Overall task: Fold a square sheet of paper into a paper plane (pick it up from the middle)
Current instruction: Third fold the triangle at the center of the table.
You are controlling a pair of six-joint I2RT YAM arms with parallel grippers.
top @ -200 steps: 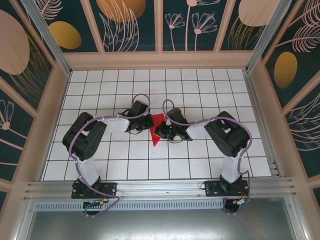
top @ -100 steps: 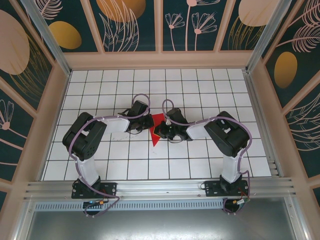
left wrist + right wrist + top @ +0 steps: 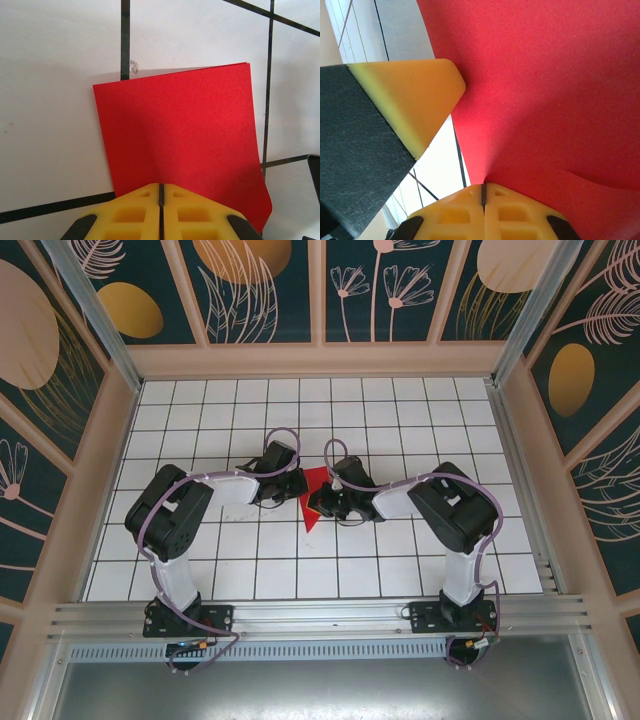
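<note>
The left end effector [image 3: 161,192] has its yellow fingers pressed together on the near edge of the square sheet of paper [image 3: 180,135], which spreads out ahead of it, lying against the white gridded bench [image 3: 50,100]. The right end effector [image 3: 483,190] is likewise pinched tight on the red sheet, which rises in front of it in a shallow curve. From above, the two end effectors sit close together, with the paper between them.
</note>
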